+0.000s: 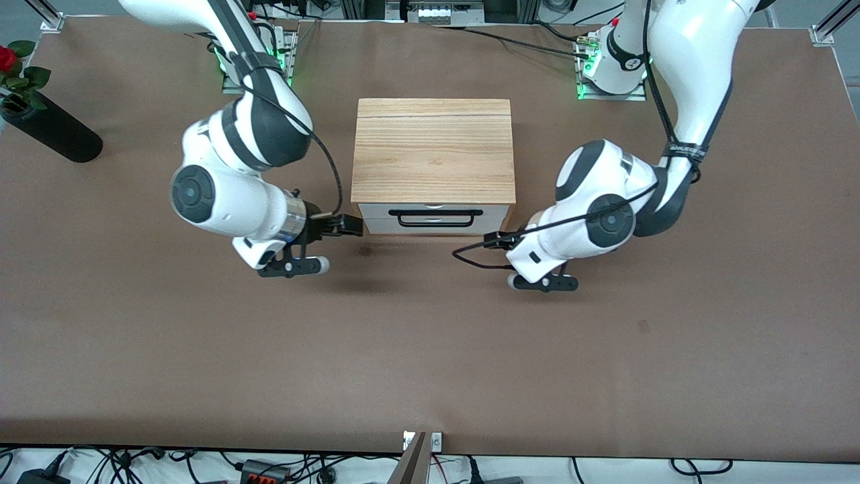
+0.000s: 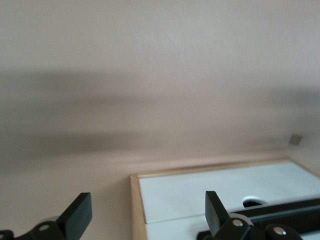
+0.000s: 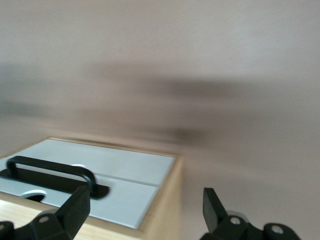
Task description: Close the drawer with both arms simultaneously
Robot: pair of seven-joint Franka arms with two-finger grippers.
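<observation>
Drawer: though you are asked to close it, the drawer (image 1: 433, 218) already sits flush in its cabinet (image 1: 433, 149), white front toward the front camera, about midway between the two arms' ends of the tabletop (image 1: 430, 363).
Handle: you can see the black bar handle (image 1: 435, 218) lying across the middle of the white front; nothing grips it.
Right gripper: your right gripper (image 1: 351, 226) is well above the tabletop, just beside the drawer front's corner at the right arm's end; whether it touches the panel cannot be told.
Right fingers: in the right wrist view its fingers (image 3: 75, 207) stand wide apart and hold nothing, with the cabinet's corner showing between them.
Left gripper: your left gripper (image 1: 496, 240) is well above the tabletop, near the drawer front's corner at the left arm's end, a little nearer the front camera than the panel.
Left fingers: in the left wrist view the fingers (image 2: 80, 215) are spread wide and empty.
Vase: you have a black vase (image 1: 47, 131) with a red rose (image 1: 7, 59) lying at the right arm's end, well apart from the cabinet.
</observation>
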